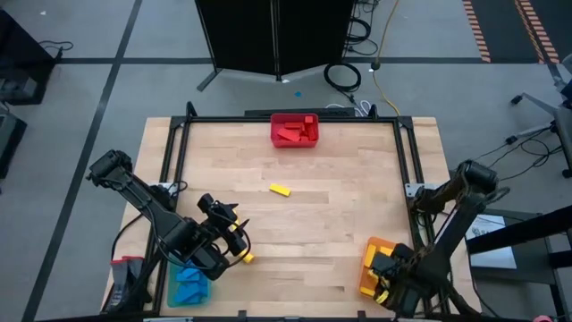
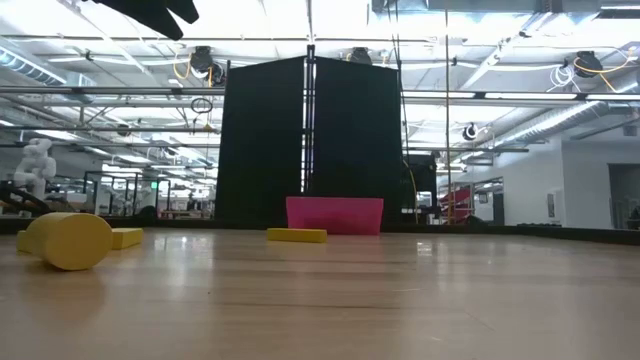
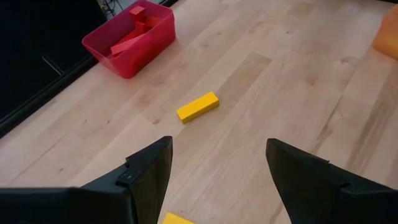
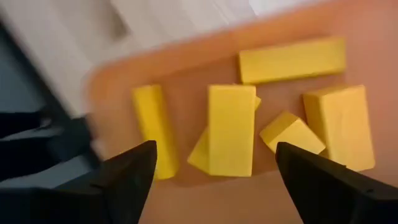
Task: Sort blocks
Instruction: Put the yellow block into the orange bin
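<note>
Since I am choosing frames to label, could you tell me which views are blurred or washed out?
Right wrist view: yellow blocks in the orange bin are smeared by motion. Low view: the ceiling lights glare and the nearest yellow block is out of focus. High and left wrist views: sharp, evenly lit.

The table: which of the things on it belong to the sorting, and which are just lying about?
Part of the job:
- red bin with red blocks
- orange bin with yellow blocks
- blue blocks in their bin
- loose yellow block
- yellow block near the left pincer

Just lying about:
- black screen
- floor cables
</note>
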`<move>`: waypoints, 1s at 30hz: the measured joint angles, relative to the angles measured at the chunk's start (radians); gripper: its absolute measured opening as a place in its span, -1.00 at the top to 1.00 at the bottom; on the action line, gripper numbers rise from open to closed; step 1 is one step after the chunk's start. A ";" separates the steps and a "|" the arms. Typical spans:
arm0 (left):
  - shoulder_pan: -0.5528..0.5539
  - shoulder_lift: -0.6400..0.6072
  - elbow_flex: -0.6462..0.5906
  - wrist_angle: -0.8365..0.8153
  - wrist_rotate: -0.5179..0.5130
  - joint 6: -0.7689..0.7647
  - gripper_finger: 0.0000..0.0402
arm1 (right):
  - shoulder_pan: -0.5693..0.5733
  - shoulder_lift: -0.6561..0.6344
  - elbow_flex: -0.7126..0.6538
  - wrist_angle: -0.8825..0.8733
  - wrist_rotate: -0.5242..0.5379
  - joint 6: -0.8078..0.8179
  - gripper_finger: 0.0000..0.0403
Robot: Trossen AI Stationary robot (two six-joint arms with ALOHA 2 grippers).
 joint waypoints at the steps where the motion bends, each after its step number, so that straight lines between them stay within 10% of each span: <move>1: 0.000 0.000 0.000 0.000 0.000 0.000 -0.32 | -0.006 -0.031 0.000 0.000 0.001 -0.020 -0.61; 9: 0.000 0.000 0.000 0.000 0.004 -0.003 -0.32 | -0.129 -0.351 0.002 -0.067 0.170 -0.146 -0.48; 15: 0.000 0.000 0.000 0.001 0.014 -0.009 -0.32 | -0.434 -0.451 0.003 -0.113 0.317 -0.505 -0.48; 30: 0.001 0.000 0.000 0.001 0.036 -0.012 -0.32 | -1.048 -0.048 0.017 0.503 -0.012 -1.327 -0.48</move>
